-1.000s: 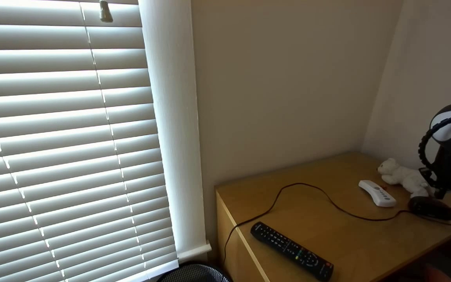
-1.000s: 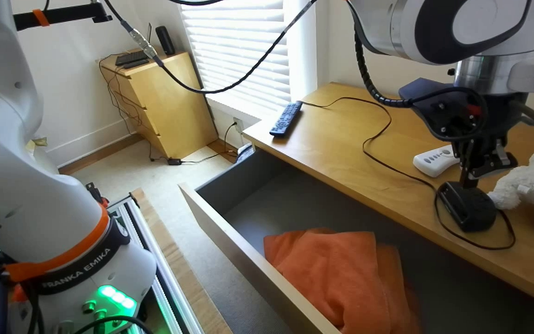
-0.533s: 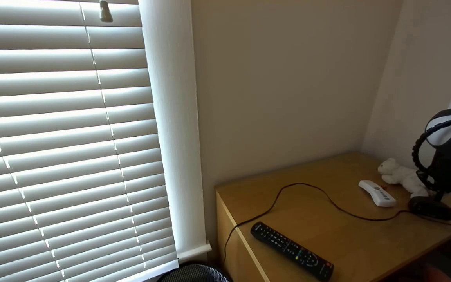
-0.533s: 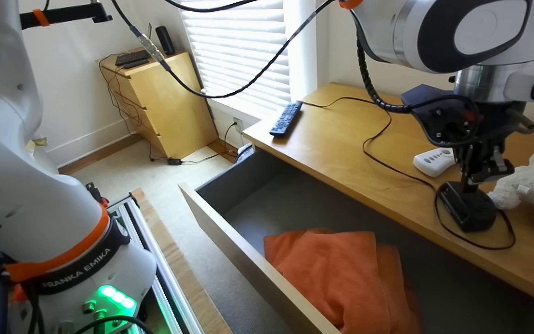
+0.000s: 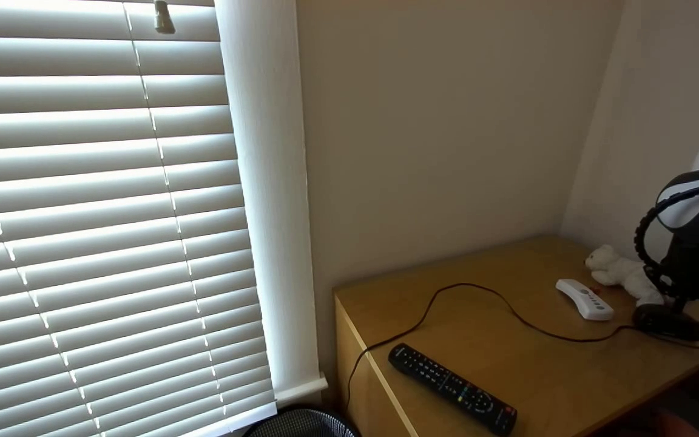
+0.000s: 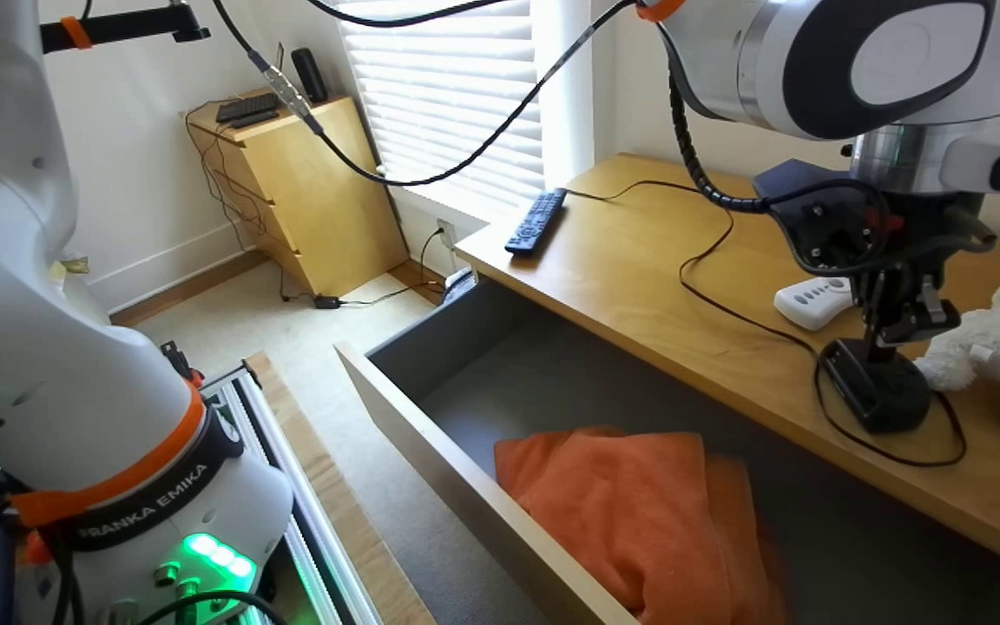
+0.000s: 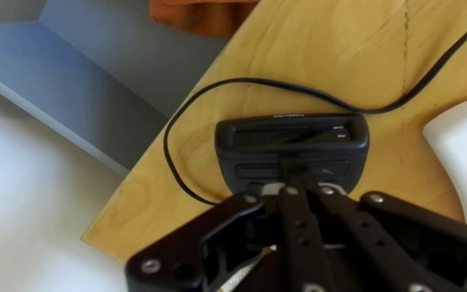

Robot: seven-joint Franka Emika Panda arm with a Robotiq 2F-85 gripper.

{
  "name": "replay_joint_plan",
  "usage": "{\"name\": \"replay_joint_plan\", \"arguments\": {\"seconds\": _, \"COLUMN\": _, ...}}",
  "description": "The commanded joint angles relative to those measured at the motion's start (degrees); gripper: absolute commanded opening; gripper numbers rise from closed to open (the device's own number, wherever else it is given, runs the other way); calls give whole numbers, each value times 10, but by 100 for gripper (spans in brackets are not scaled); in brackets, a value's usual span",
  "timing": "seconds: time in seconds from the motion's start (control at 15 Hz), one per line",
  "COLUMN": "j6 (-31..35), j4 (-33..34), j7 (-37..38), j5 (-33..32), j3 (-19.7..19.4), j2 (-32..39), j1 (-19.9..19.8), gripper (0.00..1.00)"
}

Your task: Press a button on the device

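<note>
On the device (image 7: 286,148), the buttons (image 7: 257,171) are partly hidden by the gripper (image 7: 294,172), whose fingers (image 7: 300,227) are held together; whether one is touched cannot be told. Force is best applied straight down, lightly, lest the device be slid from its place on the desk (image 7: 330,48), near the edge.

A small, black, rounded device (image 7: 286,148) is set near the edge of the wooden dresser top (image 6: 630,252). A dark display (image 7: 290,136) and buttons (image 7: 255,170) are carried on its partly hidden face.
</note>
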Motion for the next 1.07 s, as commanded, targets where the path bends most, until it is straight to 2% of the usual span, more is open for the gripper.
{"name": "replay_joint_plan", "arguments": {"seconds": 0.0, "j6": 13, "j4": 6, "j7": 20, "j5": 0, "j3": -8, "j2": 13, "j1": 7, "gripper": 0}}
{"name": "replay_joint_plan", "arguments": {"seconds": 0.47, "j6": 43, "j4": 7, "j7": 32, "j5": 3, "j3": -9, "j2": 17, "j1": 7, "gripper": 0}}
{"name": "replay_joint_plan", "arguments": {"seconds": 1.0, "j6": 46, "j4": 8, "j7": 34, "j5": 4, "j3": -8, "j2": 26, "j1": 8, "gripper": 0}}
